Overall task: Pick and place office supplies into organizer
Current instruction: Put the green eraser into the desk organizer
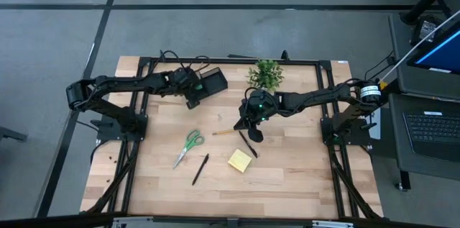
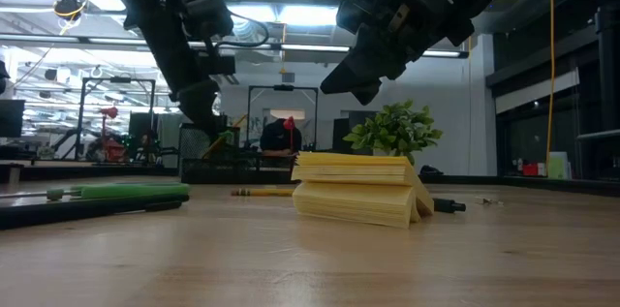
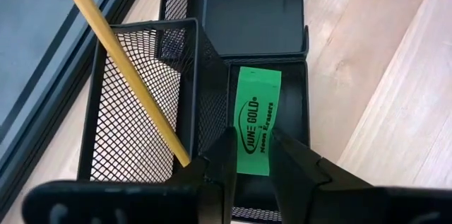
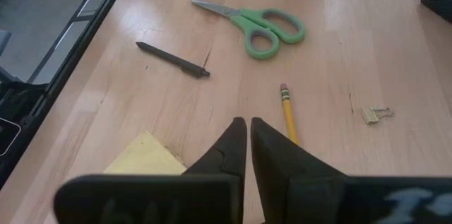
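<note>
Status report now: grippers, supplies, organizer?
Left gripper over organizer, green eraser inside, between fingers. Right gripper shut, empty, above pencil. Nothing blocking.
</note>
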You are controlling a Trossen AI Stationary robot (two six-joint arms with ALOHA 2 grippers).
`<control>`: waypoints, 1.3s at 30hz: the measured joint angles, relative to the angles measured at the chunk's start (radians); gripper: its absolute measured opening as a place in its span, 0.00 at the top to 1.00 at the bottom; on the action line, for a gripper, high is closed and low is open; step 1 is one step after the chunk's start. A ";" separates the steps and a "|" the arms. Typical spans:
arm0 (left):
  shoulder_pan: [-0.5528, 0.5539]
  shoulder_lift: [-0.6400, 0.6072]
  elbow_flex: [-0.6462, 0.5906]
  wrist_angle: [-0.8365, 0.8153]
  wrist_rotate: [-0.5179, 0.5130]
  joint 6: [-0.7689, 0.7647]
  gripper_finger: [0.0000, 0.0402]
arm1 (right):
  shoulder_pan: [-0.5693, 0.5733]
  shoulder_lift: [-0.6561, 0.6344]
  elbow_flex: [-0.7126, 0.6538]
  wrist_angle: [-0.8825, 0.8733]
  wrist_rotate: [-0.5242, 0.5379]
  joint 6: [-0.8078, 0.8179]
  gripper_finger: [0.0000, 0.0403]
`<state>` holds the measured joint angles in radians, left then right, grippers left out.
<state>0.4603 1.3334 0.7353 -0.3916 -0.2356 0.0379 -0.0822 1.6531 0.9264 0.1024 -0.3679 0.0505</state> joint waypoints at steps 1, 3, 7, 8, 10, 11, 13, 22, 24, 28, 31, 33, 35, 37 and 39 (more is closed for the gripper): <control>0.000 0.000 0.000 0.000 -0.001 -0.006 0.83 | 0.000 0.000 0.000 0.000 0.000 0.000 0.94; 0.000 0.000 -0.001 0.001 -0.001 -0.024 0.83 | 0.000 0.000 0.000 0.000 0.000 0.000 0.94; 0.000 0.000 -0.048 0.055 -0.001 -0.036 0.83 | 0.000 0.000 0.000 0.000 0.000 0.000 0.94; 0.000 0.000 -0.065 0.071 -0.001 -0.035 0.83 | 0.000 0.000 0.000 0.001 0.000 0.001 0.94; 0.000 0.001 -0.087 0.079 -0.003 -0.036 0.83 | 0.000 0.000 0.000 0.002 0.000 0.010 0.94; 0.000 0.001 -0.092 0.078 -0.007 -0.041 0.83 | 0.000 0.000 0.000 0.002 0.000 0.018 0.94; 0.000 0.001 -0.098 0.081 -0.007 -0.053 0.83 | 0.000 0.000 0.000 0.005 0.000 0.019 0.94; 0.000 0.001 -0.098 0.082 0.001 -0.053 0.82 | 0.000 0.000 0.000 0.011 0.000 0.019 0.94; 0.000 0.001 -0.098 0.082 0.001 -0.055 0.81 | 0.000 0.000 0.000 0.011 0.000 0.019 0.94; 0.000 0.001 -0.098 0.082 0.001 -0.061 0.76 | 0.000 0.000 0.000 0.010 0.000 0.019 0.94; 0.000 0.001 -0.098 0.082 0.005 -0.062 0.72 | 0.000 0.000 0.000 0.010 0.000 0.019 0.94; 0.000 0.001 -0.098 0.082 0.034 -0.062 0.69 | 0.000 0.000 0.000 0.010 0.000 0.019 0.94; 0.000 0.001 -0.098 0.082 0.063 -0.062 0.67 | 0.000 0.000 0.000 0.010 0.000 0.019 0.94; 0.000 0.001 -0.098 0.082 0.071 -0.062 0.66 | 0.000 0.000 0.000 0.009 0.000 0.019 0.94; 0.000 0.000 -0.098 0.082 0.072 -0.045 0.65 | 0.000 0.000 0.000 0.009 0.000 0.019 0.94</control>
<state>0.4603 1.3338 0.6369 -0.3094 -0.1635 -0.0068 -0.0818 1.6531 0.9264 0.1116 -0.3679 0.0700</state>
